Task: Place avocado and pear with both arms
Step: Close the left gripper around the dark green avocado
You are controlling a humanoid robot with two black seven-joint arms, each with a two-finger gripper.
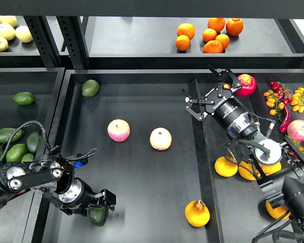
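The dark green avocado (98, 216) is at the front left of the middle black tray (142, 106), low over its floor. My left gripper (99, 203) comes in from the left, and its fingers are closed around the top of the avocado. The orange-yellow pear (197, 213) with its short stem stands free on the tray floor at the front right. My right gripper (211, 94) is open and empty, well behind the pear, above the divider between the middle and right trays.
Two pink-and-yellow apples (118, 130) (160, 138) lie mid-tray, and a lighter green avocado (90, 87) lies at the back left. The left bin (40, 81) holds several avocados. The right bin holds orange fruit (226, 167), a red fruit (247, 84) and peppers. Oranges (213, 35) are on the shelf.
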